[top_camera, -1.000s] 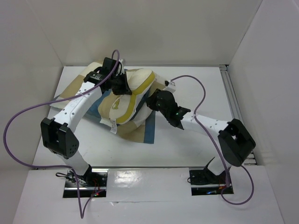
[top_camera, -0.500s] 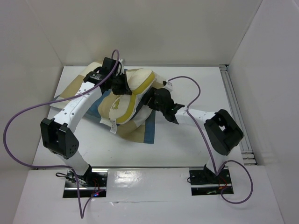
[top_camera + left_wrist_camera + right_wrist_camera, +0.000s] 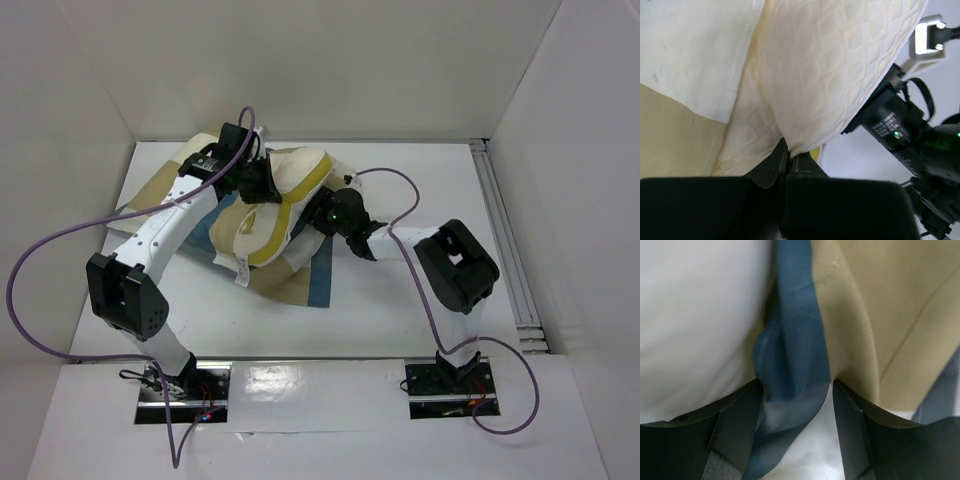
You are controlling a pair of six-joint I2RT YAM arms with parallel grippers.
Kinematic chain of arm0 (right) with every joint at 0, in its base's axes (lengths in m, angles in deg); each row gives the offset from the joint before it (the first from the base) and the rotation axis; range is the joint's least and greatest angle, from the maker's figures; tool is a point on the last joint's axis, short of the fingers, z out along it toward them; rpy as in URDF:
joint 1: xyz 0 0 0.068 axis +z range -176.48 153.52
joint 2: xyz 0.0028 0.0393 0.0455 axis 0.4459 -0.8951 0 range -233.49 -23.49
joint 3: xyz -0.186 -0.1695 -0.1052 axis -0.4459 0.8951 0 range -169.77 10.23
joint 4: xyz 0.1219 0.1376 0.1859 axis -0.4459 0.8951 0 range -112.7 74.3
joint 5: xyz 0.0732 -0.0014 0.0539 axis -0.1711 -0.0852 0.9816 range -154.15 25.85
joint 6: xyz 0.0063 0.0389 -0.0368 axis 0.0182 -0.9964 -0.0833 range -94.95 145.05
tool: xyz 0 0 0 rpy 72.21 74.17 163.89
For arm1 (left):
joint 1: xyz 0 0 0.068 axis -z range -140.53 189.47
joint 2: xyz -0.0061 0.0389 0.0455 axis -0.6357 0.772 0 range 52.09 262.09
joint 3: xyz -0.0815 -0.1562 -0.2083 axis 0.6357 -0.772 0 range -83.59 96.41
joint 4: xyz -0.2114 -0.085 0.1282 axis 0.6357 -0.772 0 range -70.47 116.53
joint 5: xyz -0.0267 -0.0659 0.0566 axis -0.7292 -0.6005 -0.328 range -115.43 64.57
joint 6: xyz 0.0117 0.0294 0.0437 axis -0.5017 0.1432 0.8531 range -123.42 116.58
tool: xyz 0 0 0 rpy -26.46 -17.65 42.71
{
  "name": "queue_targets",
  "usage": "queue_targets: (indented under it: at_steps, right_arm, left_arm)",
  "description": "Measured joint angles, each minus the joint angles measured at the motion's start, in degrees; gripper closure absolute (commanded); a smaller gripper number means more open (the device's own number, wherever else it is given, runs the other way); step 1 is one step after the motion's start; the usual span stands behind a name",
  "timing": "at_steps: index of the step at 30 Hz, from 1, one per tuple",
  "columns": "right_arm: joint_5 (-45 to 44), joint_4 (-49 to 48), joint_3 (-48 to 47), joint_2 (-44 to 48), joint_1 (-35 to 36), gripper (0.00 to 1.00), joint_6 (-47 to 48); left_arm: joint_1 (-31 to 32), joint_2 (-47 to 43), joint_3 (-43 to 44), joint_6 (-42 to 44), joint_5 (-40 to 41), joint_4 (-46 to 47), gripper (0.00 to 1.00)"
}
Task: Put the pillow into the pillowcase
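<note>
The cream pillow with yellow piping lies bunched on the blue-and-tan checked pillowcase at the table's back left. My left gripper is shut on a fold of the pillow's edge, pinched between the left gripper's fingers. The pillowcase's tan and cream cloth lies beside it. My right gripper sits at the pillow's right side. In the right wrist view, the right gripper is open, and a blue edge of the pillowcase hangs loose between its fingers.
White walls close in the table at the back and on both sides. A metal rail runs along the right edge. Purple cables loop off both arms. The right arm's wrist shows close to the pillow in the left wrist view.
The right arm's elbow has swung in toward the middle and its gripper has pushed slightly left to the pillowcase's edge. The left arm and the pillow have not moved.
</note>
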Motion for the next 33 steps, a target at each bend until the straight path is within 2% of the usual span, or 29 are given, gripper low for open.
queue_targets:
  at_steps: [1, 2, 4, 5, 11, 23, 28, 33]
  right_arm:
    - [0.4, -0.3, -0.6, -1.2, 0.0, 0.38, -0.3]
    - [0.9, -0.8, -1.1, -2.5, 0.0, 0.53, -0.6]
    - [1.0, -1.6, -1.9, -4.3, 0.0, 0.76, -1.2]
    - [0.7, -2.2, -2.0, -4.8, 0.0, 1.0, -1.7]
    - [-1.9, -4.8, 1.1, -3.1, -0.6, 1.0, -2.6]
    - [3.5, -1.8, 16.3, 16.5, -9.1, 1.0, -0.6]
    - [4.5, 2.1, 16.2, 19.5, -10.4, 1.0, 0.9]
    - [7.5, 7.2, 10.6, 19.0, -16.3, 1.0, 2.8]
  left_arm:
    - [0.0, 0.0, 0.0, 0.0, 0.0, 0.0, 1.0]
    - [0.0, 0.0, 0.0, 0.0, 0.0, -0.1, 1.0]
    - [0.0, 0.0, 0.0, 0.0, 0.0, -0.2, 1.0]
    - [0.0, 0.0, 0.0, 0.0, 0.0, -0.2, 1.0]
    - [0.0, 0.0, 0.0, 0.0, 0.2, -0.1, 1.0]
    - [0.9, -0.6, -5.3, -0.2, 1.8, 2.2, 1.0]
    - [1.1, -0.2, -8.3, 0.3, 0.6, 4.4, 1.0]
    - [4.4, -0.4, -10.0, 2.9, -1.4, 8.1, 1.0]
